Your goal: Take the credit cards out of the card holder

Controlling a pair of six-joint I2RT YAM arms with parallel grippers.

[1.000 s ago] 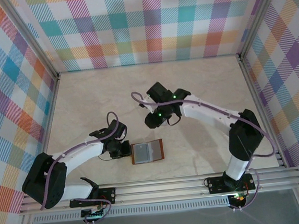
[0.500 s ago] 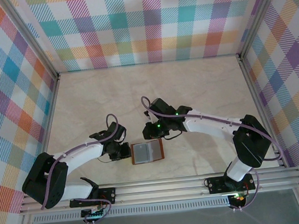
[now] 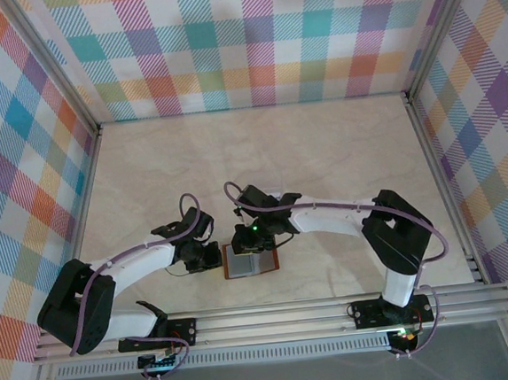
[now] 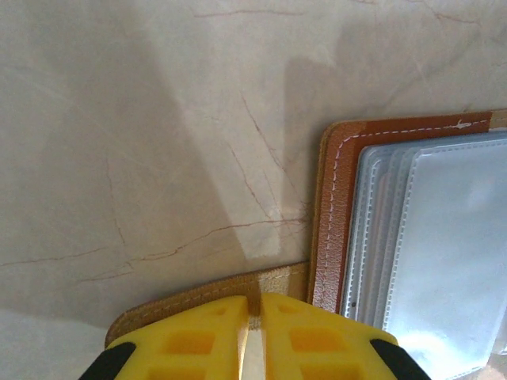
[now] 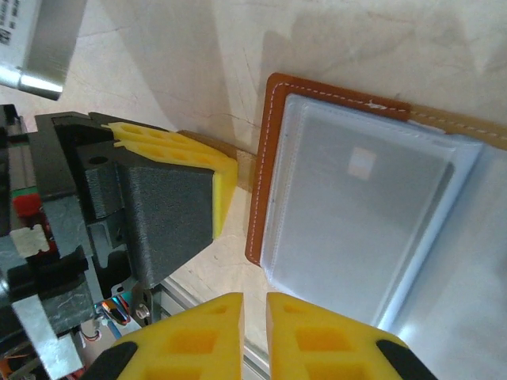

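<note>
Open reddish-brown card holder (image 3: pixel 262 267) on cream marbled tabletop (image 3: pixel 339 147), pastel plaid walls (image 3: pixel 250 39), left gripper (image 4: pixel 253 309) clamped on its snap tab (image 4: pixel 190 294), right gripper (image 5: pixel 255 305) pinched nearly together beside it.

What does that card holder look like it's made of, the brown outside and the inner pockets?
The card holder cover looks like reddish-brown leather, or a faux version: matte, grainy, with pale stitching along its edge. The inner pockets look like glossy translucent plastic: light glares off them, and stacked layers with welded seams show through.
</note>
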